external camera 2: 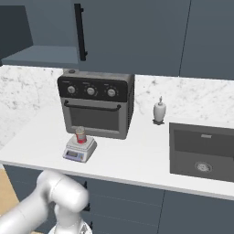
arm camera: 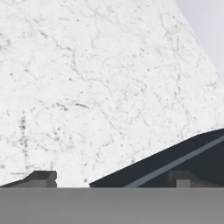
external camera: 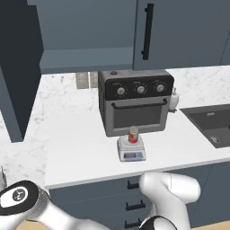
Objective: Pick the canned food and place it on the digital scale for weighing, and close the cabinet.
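The canned food [external camera: 133, 134] [external camera 2: 81, 135], cream and red, stands upright on the digital scale [external camera: 131, 152] [external camera 2: 77, 151], which sits on the counter in front of the toaster oven. The cabinet [external camera: 179, 31] [external camera 2: 132, 32] above has its right door shut. Its left door [external camera: 18, 67] swings out open, baring the shelf [external camera: 85, 58] [external camera 2: 41, 55]. My gripper [arm camera: 113, 178] is open, its two dark fingertips [arm camera: 41, 177] far apart with nothing between them. It faces a marble wall, and a dark slate-blue panel edge [arm camera: 175, 159] crosses in front at lower right.
A grey toaster oven [external camera: 134, 105] [external camera 2: 97, 107] stands at the back of the white counter [external camera: 81, 148] [external camera 2: 132, 157]. To its right are a white soap dispenser [external camera: 174, 99] [external camera 2: 159, 111] and a dark sink [external camera: 211, 121] [external camera 2: 203, 151]. Drawers [external camera: 130, 197] run under the counter.
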Robot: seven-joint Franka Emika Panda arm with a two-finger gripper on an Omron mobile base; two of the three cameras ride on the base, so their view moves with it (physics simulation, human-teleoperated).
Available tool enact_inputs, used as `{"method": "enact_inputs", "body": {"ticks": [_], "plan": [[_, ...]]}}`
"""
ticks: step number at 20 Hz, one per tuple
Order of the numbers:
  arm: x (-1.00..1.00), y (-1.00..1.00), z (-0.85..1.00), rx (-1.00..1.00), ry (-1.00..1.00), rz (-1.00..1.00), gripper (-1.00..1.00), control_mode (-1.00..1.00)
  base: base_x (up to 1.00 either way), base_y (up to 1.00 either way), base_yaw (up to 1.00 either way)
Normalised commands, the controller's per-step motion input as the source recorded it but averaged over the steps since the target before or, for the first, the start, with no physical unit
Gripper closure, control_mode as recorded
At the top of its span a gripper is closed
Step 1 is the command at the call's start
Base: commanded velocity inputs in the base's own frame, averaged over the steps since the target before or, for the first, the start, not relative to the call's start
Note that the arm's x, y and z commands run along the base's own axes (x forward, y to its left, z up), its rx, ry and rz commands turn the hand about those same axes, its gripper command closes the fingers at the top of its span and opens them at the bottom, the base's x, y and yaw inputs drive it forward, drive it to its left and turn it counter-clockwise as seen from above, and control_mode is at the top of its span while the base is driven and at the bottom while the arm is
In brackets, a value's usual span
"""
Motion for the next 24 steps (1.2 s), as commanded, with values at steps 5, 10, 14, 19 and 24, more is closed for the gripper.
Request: {"method": "enact_inputs", "body": {"ticks": [5, 10, 14, 19, 24], "plan": [[0.0, 0.13, 0.97, 0.0, -0.25, -0.22, -1.0, -1.0, 0.0, 0.0, 0.0], [0.08, -0.54, 0.7, 0.03, -0.01, -0.38, -1.0, -1.0, 0.0, 0.0, 0.0], [0.49, -0.96, 0.33, 0.03, 0.21, -0.48, -1.0, -1.0, 0.0, 0.0, 0.0], [0.48, -1.0, 0.37, 0.03, 0.23, -0.45, -1.0, -1.0, 0.0, 0.0, 0.0], [0.07, -1.0, 0.63, 0.11, 0.06, -0.34, -1.0, -1.0, 0.0, 0.0, 0.0]]}}
